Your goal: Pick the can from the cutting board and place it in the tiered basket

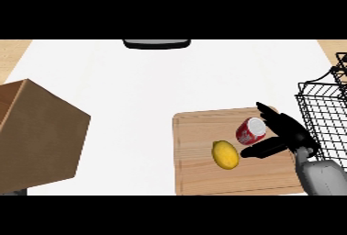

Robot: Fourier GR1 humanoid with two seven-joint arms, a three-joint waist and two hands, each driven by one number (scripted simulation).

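A red can [251, 130] with a white top stands upright on the wooden cutting board [203, 176], near its far right part. My right hand [288, 131] sits just right of the can, its fingers spread past the can's far side and its thumb stretched below it toward a yellow lemon [226, 154]. The fingers look straight, not curled round the can. The black wire tiered basket [325, 119] stands at the right edge, right next to the hand. My left hand does not show.
A large brown cardboard box [37, 137] stands at the left. A dark object [156, 44] sits at the counter's far edge. The white counter [136, 92] stretches between the box and the board.
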